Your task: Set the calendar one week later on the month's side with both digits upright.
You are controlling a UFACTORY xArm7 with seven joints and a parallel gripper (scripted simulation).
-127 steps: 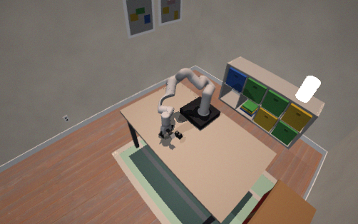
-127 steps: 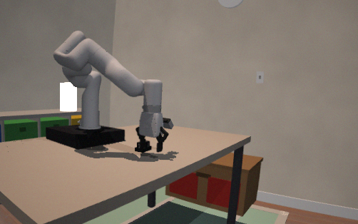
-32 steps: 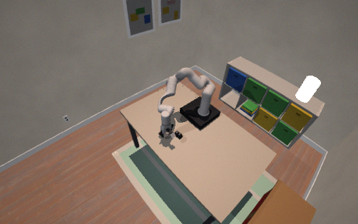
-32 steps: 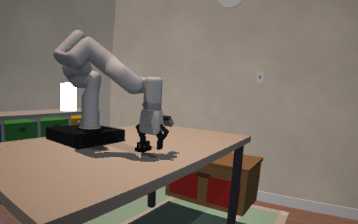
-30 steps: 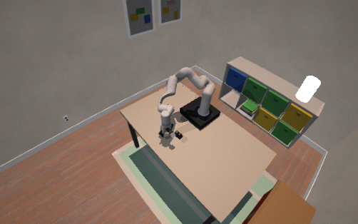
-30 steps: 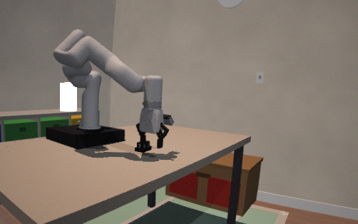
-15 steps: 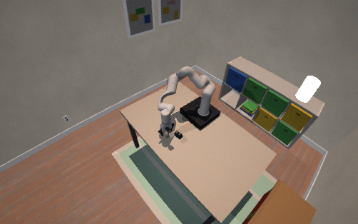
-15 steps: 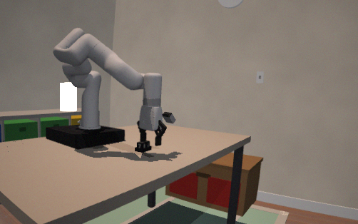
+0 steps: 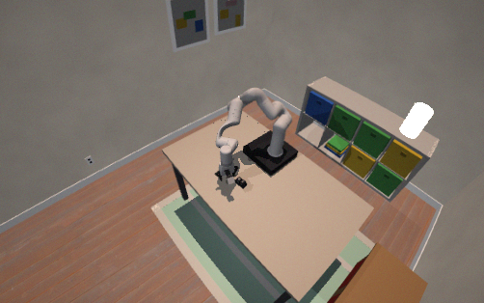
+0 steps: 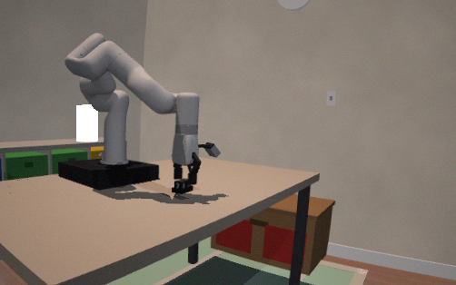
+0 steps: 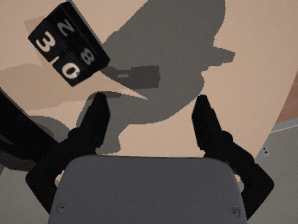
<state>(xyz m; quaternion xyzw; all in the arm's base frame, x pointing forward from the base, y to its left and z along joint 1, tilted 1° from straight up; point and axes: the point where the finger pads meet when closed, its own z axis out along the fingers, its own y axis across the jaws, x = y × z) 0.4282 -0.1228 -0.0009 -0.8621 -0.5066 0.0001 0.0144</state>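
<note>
The calendar is a small black tray with two black cubes standing side by side in it. In the wrist view it lies at the upper left, turned at an angle. The white digits 3 and 0 show on one side, and 2 and 8 on another. I cannot make out the month's name. My gripper is open and empty, low over the bare table. The calendar is outside the fingers, off the left fingertip. It also shows in the top view beside the gripper, and in the exterior view below the gripper.
The arm's black base stands on the table behind the calendar. The table's left edge is close to the gripper. A shelf with coloured bins stands beyond the table, and a wooden box sits on the floor.
</note>
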